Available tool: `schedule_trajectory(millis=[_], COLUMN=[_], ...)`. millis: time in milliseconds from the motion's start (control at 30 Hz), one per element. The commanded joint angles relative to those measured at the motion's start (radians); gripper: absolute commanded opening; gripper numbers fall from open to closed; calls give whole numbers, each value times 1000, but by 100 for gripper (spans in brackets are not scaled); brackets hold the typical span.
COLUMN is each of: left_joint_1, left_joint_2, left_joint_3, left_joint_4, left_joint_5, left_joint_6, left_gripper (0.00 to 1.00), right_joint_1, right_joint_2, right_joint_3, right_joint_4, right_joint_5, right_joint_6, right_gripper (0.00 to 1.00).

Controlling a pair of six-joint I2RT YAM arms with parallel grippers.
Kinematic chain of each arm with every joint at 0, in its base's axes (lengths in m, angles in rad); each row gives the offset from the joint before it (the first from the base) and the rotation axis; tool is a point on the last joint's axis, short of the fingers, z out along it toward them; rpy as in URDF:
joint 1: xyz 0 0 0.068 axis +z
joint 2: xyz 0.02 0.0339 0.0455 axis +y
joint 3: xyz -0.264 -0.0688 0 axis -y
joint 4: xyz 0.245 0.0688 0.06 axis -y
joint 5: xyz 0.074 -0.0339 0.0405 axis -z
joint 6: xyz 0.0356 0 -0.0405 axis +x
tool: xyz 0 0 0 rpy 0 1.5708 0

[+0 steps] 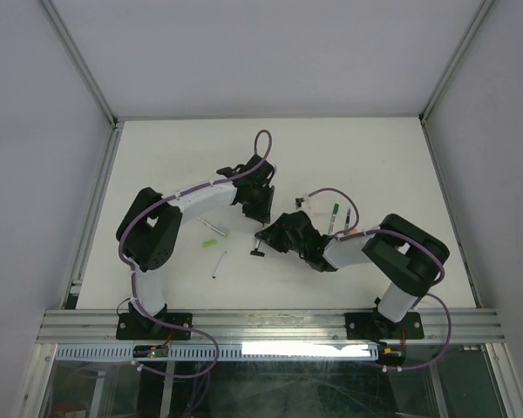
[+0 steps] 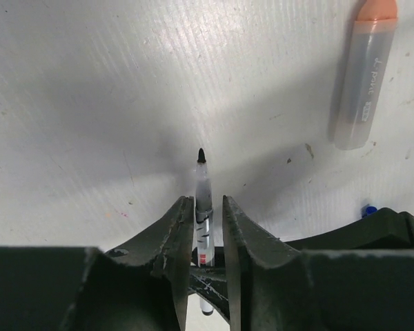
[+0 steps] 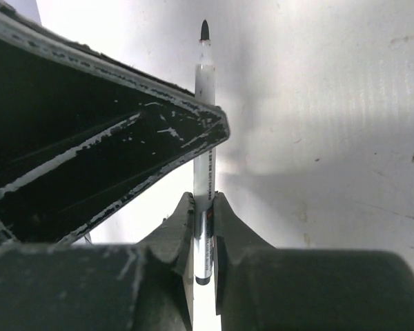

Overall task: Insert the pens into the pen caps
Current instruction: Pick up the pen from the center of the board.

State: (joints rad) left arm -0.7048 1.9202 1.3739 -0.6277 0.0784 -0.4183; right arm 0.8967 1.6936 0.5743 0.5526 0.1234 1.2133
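Mid-table (image 1: pixel 349 157), right tool (image 3: pixel 203 201) pinches pen (image 3: pixel 205 83) within left tool (image 2: pixel 208 203).

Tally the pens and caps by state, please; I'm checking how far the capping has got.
Capped pens: 3 (orange-capped pen, green-capped pen, dark-capped pen)
Loose bare pens: 2
Held bare pen: 1
Loose green cap: 1
Total: 7
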Motion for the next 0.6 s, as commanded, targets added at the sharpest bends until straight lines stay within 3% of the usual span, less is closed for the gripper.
schedule_trajectory(millis=[0,167,400,567], left_joint_1=[11,17,6,-83], left_joint_2=[-115,-231,-406,-501], left_joint_3=[-2,-43,-195,-310], left_joint_4=[62,66,54,23], left_joint_5=[2,-46,-114,-238], left_joint_6=[-31,-36,-170,-352], left_gripper=[27,44,46,47], right_joint_1=[7,7,7,7], right_joint_2=[-92,-212,-473,-702], right_joint_3=[18,-4,-55,-77], right_joint_4=[-22,-165,-421,-642], right_joint_5=[23,57,174,282], right_joint_6=[-21,-70,-165,-202], right_gripper=[0,0,0,0])
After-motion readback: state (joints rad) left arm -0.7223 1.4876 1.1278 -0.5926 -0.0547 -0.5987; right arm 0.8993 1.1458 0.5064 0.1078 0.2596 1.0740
